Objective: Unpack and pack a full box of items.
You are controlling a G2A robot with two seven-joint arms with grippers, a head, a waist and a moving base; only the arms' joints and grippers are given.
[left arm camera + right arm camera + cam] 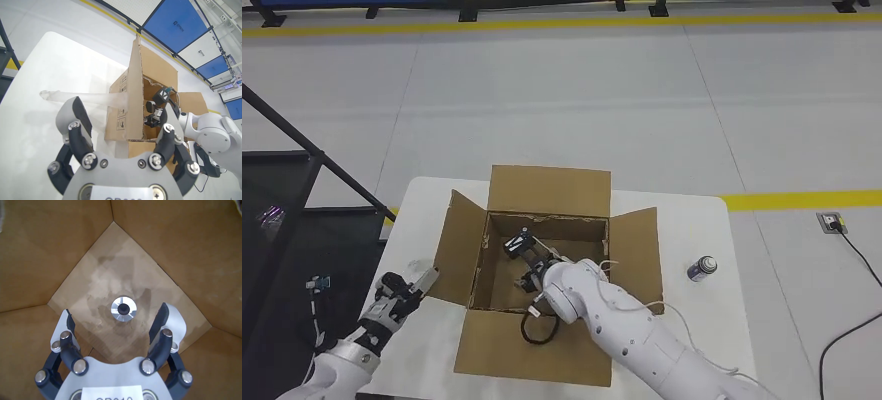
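Note:
An open cardboard box (542, 290) stands in the middle of the white table (682, 220), its flaps spread outward. My right gripper (117, 317) is down inside the box (170, 247), open, with a shiny silver item (123, 308) standing on the box floor between its fingers, untouched. From the left wrist view the right arm's wrist (162, 106) is seen dipping into the box (132, 106). My left gripper (410, 290) sits open over the table's left part beside the box's left flap; its fingers (81, 115) hold nothing.
A small metal can (702, 268) stands on the table to the right of the box. A strip of clear tape (79, 98) hangs off the box's left side. A black frame (292, 140) and dark surface lie off the table's left.

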